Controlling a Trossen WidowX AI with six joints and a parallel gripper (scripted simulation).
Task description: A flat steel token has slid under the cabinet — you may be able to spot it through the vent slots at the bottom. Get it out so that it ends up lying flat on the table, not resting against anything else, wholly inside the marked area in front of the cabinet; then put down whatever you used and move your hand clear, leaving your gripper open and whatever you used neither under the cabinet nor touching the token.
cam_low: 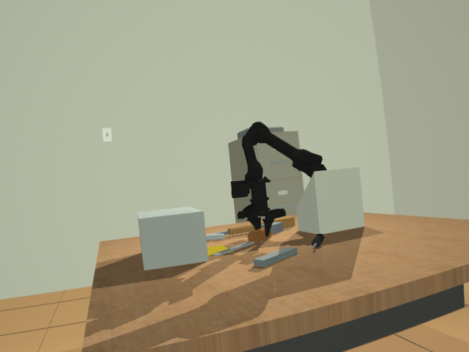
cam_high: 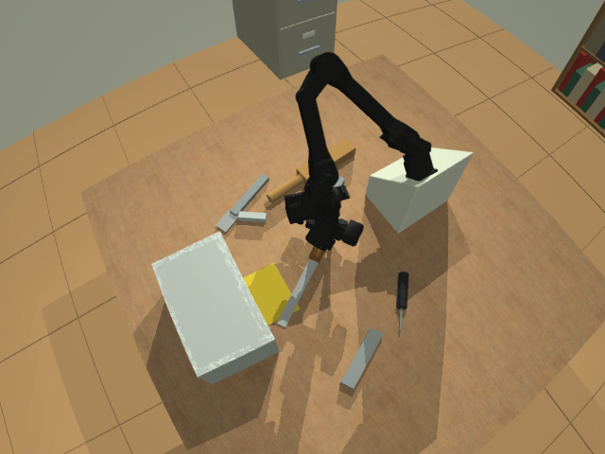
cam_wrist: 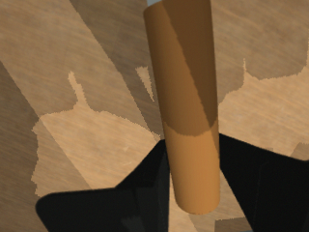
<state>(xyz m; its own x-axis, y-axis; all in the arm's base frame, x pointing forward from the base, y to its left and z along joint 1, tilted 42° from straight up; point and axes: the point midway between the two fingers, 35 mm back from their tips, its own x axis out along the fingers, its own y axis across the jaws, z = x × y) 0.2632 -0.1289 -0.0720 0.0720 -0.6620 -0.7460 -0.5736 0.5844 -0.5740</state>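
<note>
My gripper [cam_high: 319,250] [cam_low: 261,231] [cam_wrist: 188,141] is shut on the orange-brown handle of a flat-bladed tool [cam_high: 300,288] [cam_low: 256,235] [cam_wrist: 185,82]. The long grey blade slants down from the handle, its far end over or on the near right edge of the yellow marked area [cam_high: 266,288] [cam_low: 216,250]. Whether the blade touches the table I cannot tell. The pale cabinet [cam_high: 212,303] [cam_low: 172,238] stands just left of the yellow area. The token is not visible in any view, and the cabinet's vent slots are hidden.
A black screwdriver [cam_high: 402,291] and a grey bar [cam_high: 364,357] [cam_low: 275,257] lie on the near right side. A long grey piece [cam_high: 251,195], a short pale block [cam_high: 252,217] and a wooden tool [cam_high: 343,153] lie behind. The arm's pale pedestal [cam_high: 415,202] [cam_low: 341,204] stands right.
</note>
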